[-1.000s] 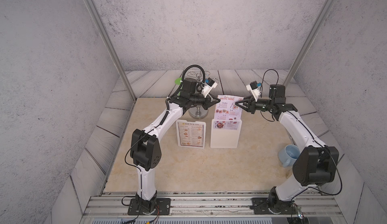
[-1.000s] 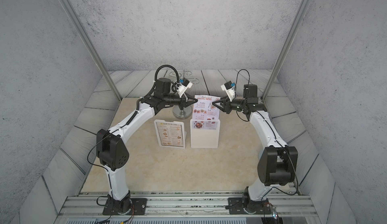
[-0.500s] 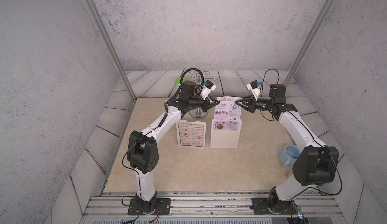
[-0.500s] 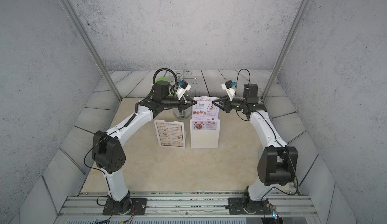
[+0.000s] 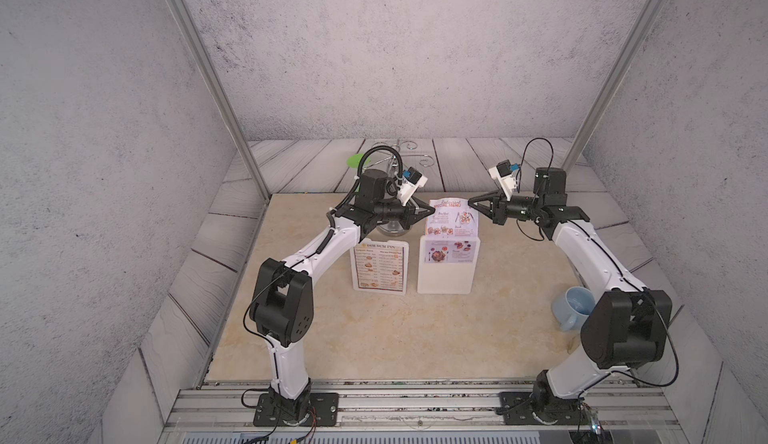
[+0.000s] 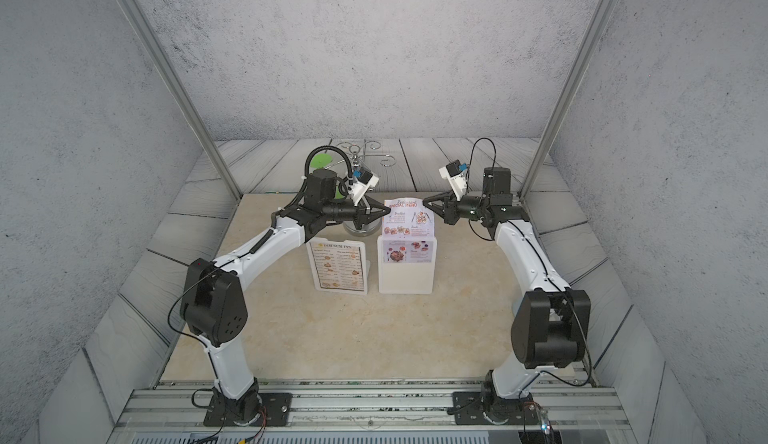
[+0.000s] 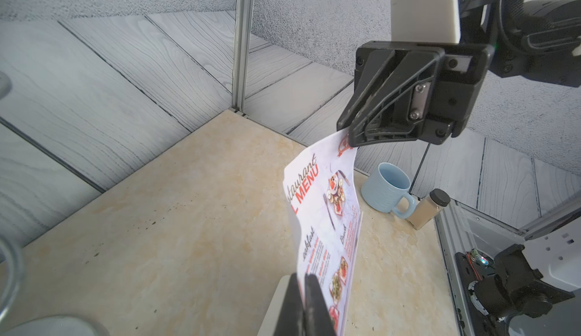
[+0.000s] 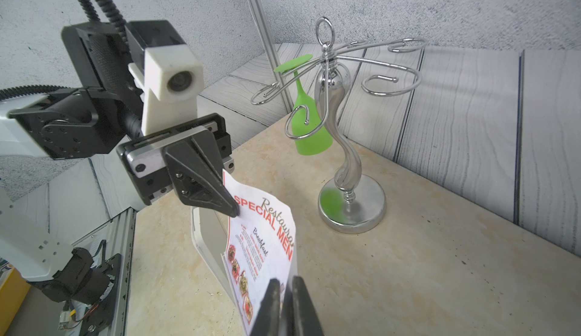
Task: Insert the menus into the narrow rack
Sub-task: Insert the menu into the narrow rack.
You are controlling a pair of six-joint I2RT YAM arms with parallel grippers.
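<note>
The lilac "SPECIAL MENU" sheet (image 5: 452,219) stands upright with its lower part inside the white narrow rack (image 5: 445,273). Its upper half sticks out above the rack. My left gripper (image 5: 432,209) is shut on the sheet's upper left edge, and the left wrist view shows that pinch (image 7: 303,276). From the opposite side my right gripper (image 5: 471,202) is closing on the upper right corner (image 8: 284,282). The sheet bows a little between the two grippers. The "DIM SUM INN" menu (image 5: 379,267) stands in a white holder just left of the rack.
A chrome glass stand (image 8: 342,130) with a green glass (image 8: 309,124) hanging on it stands behind the rack. A blue mug (image 5: 575,307) sits by the right arm's base, with a small spice jar (image 7: 427,208) beside it. Grey panelled walls enclose the table.
My right gripper's jaws are closing onto the special menu's upper right corner. The left gripper has kept its grip and sunk slightly.
</note>
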